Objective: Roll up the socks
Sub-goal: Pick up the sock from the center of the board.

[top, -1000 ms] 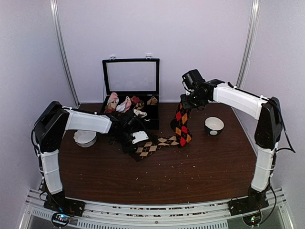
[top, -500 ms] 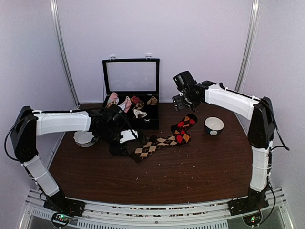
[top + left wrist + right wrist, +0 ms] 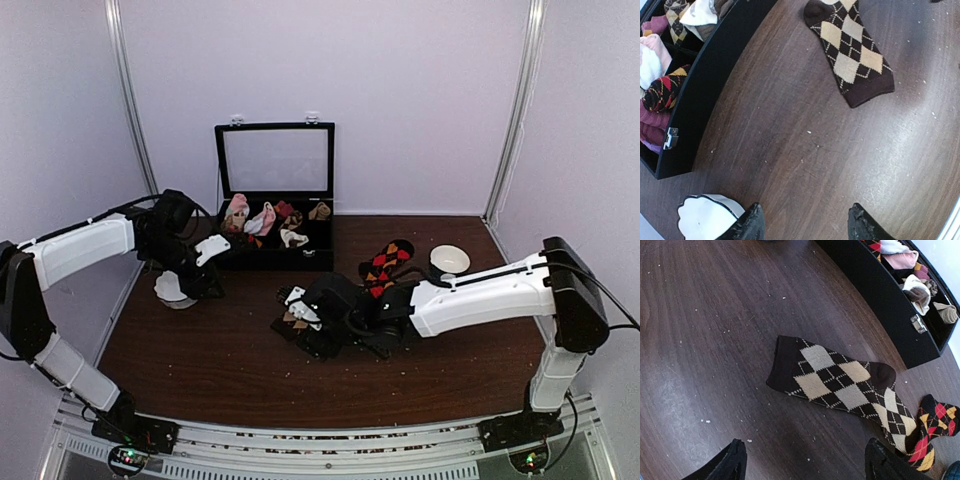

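Observation:
Two socks lie flat on the dark table. The tan-diamond argyle sock point(image 3: 836, 378) point(image 3: 853, 48) lies in the middle, mostly hidden under my right arm from above, a corner point(image 3: 290, 323) showing. The red-and-orange argyle sock point(image 3: 385, 262) point(image 3: 936, 432) lies just right of it, touching its toe end. My right gripper point(image 3: 806, 465) point(image 3: 312, 335) hovers open just short of the tan sock's dark cuff, nothing between its fingers. Open too and holding nothing, my left gripper point(image 3: 806, 227) point(image 3: 200, 280) hangs over bare table far left of the tan sock.
An open black box point(image 3: 318, 240) point(image 3: 710, 85) point(image 3: 890, 297) holding sock bundles stands at the back. One white bowl point(image 3: 168, 290) point(image 3: 702, 217) sits beside my left gripper, another point(image 3: 449, 259) at the right. Crumbs dot the wood.
My right gripper let go of the red-and-orange sock, which now lies on the table, and swung down-left over the tan sock. My left gripper opened and drew back left to the bowl.

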You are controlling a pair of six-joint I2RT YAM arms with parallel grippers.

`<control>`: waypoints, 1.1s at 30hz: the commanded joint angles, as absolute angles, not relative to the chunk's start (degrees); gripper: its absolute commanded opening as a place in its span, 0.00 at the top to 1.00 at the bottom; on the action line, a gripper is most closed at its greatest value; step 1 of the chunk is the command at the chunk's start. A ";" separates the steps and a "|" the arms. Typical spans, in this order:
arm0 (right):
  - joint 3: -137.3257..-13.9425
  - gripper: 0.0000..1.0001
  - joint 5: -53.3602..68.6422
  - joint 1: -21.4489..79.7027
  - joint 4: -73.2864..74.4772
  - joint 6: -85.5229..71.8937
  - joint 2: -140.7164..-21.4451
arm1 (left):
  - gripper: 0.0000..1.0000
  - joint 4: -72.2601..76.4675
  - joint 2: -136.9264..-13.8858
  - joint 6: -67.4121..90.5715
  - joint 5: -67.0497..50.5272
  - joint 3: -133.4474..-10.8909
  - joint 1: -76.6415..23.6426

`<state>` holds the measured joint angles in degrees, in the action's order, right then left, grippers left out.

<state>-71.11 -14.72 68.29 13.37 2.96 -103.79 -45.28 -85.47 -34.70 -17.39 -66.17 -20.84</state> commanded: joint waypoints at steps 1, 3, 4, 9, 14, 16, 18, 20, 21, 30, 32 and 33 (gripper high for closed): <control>-77.10 0.18 -10.12 67.01 8.42 5.24 -106.94 | 0.42 -45.88 -83.22 -36.13 -17.17 -64.29 -20.41; -78.87 0.19 -9.10 67.07 8.12 6.12 -108.62 | 0.42 -45.30 -82.59 -35.50 -18.56 -63.86 -19.41; -79.67 0.19 -8.07 67.06 8.11 6.35 -109.54 | 0.19 -45.25 -82.58 -35.48 -19.14 -63.86 -18.87; -83.83 0.22 -4.83 66.99 8.47 5.80 -115.29 | 0.02 -45.85 -83.43 -36.13 -20.29 -64.60 -16.71; -87.31 0.27 -4.64 66.75 9.51 4.16 -120.43 | 0.02 -44.97 -82.47 -36.34 -19.40 -64.09 -16.01; -87.74 0.29 -4.83 66.27 9.52 2.96 -121.70 | 0.02 -45.33 -82.26 -36.72 -19.34 -63.99 -15.99; -87.76 0.31 -4.83 65.63 9.33 1.79 -122.48 | 0.02 -45.81 -82.24 -37.16 -19.34 -64.08 -15.95; -87.34 0.32 -4.83 65.18 8.93 1.23 -122.95 | 0.02 -46.26 -82.14 -37.62 -19.55 -63.97 -15.91; -87.21 0.33 -4.77 65.06 8.81 1.03 -123.03 | 0.02 -46.31 -82.05 -37.76 -19.59 -63.78 -15.84; -87.60 0.46 -3.30 64.15 9.47 -1.07 -126.26 | 0.02 -47.52 -81.66 -38.80 -20.15 -63.71 -15.82; -87.60 0.48 -2.96 64.15 9.73 -1.42 -126.79 | 0.02 -47.56 -81.41 -38.85 -20.04 -63.61 -15.81; -87.31 0.49 -2.97 64.08 9.75 -1.56 -126.94 | 0.02 -47.63 -81.29 -38.85 -20.04 -63.55 -15.86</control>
